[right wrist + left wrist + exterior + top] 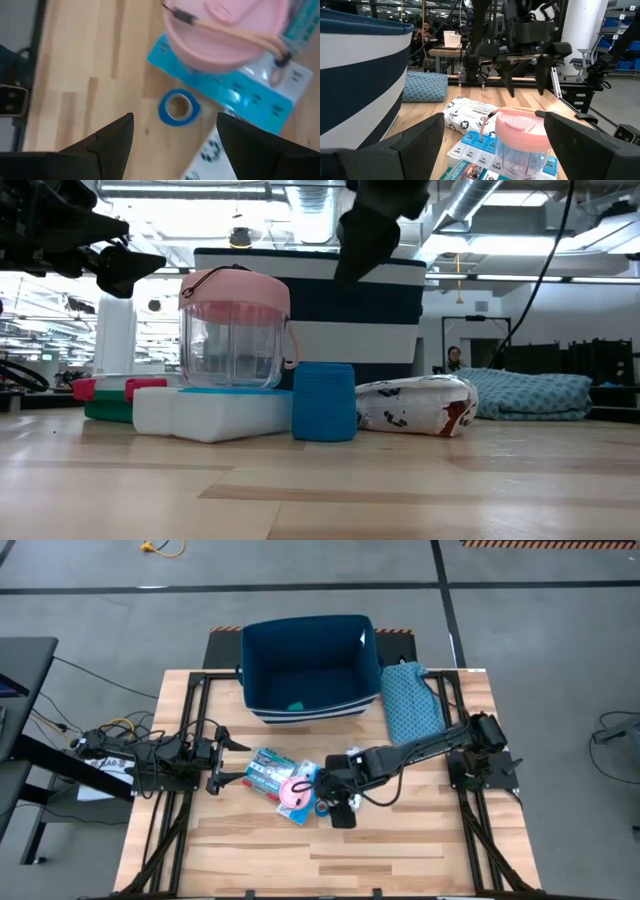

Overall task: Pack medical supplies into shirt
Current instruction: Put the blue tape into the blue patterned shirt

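Observation:
The medical supplies lie in a cluster mid-table. A clear jar with a pink lid (295, 795) (235, 330) stands on flat blue-white boxes (268, 772) (477, 150). A blue tape roll (324, 400) (178, 107) stands upright beside them, and a white printed pouch (415, 405) (470, 112) lies next to it. The folded teal shirt (410, 700) lies at the table's far right. My right gripper (337, 802) (175, 119) hangs open above the tape roll, fingers pointing down, clear of it. My left gripper (238, 762) (494, 120) waits open, level, left of the cluster.
A dark blue bin with a striped wall (300, 710) (400, 300) stands at the far edge behind the supplies, with a small green thing inside it. Bare wood stretches along the near half of the table (320, 860).

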